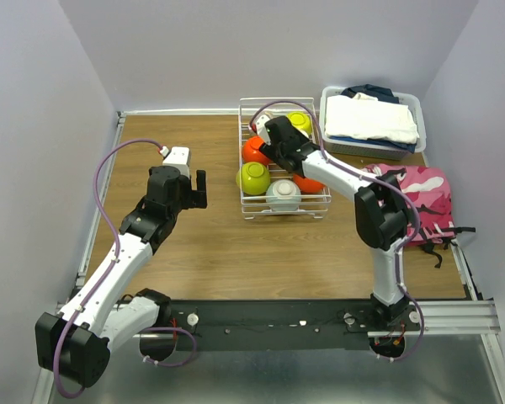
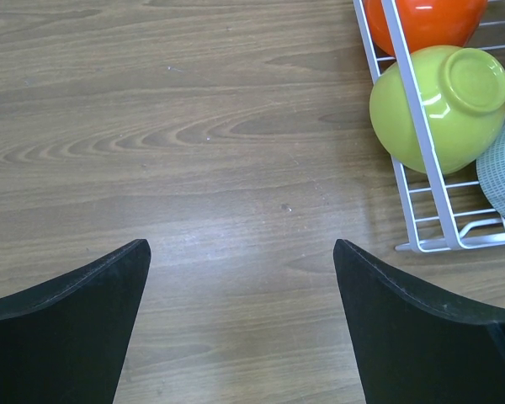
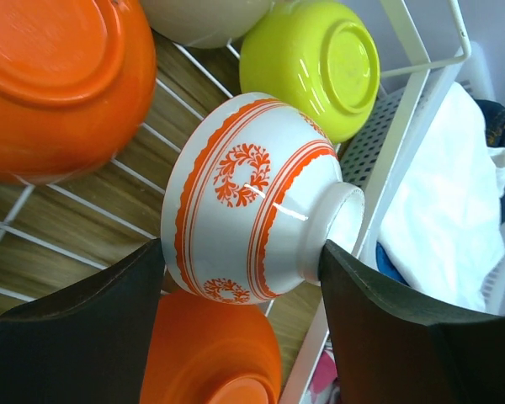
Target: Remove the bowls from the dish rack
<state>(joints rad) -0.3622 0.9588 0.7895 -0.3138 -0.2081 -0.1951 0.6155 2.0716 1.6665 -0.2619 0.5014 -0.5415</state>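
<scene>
The white wire dish rack (image 1: 244, 195) stands at the table's far middle. My right gripper (image 1: 268, 133) is inside it, shut on the white-and-red patterned bowl (image 3: 251, 198), one finger on its rim and one on its foot. Around it lie an orange bowl (image 3: 55, 80), a second orange bowl (image 3: 210, 358), a lime-green bowl (image 3: 316, 63) and a taupe bowl (image 3: 206, 17). Another lime-green bowl (image 2: 438, 105) and the pale blue bowl (image 1: 284, 195) sit at the rack's near end. My left gripper (image 1: 200, 190) is open and empty over bare wood left of the rack.
A grey bin of folded clothes (image 1: 372, 122) stands right of the rack. A pink camouflage bag (image 1: 417, 202) lies at the right edge, behind my right arm. Bare wooden table (image 2: 194, 126) lies left of and in front of the rack.
</scene>
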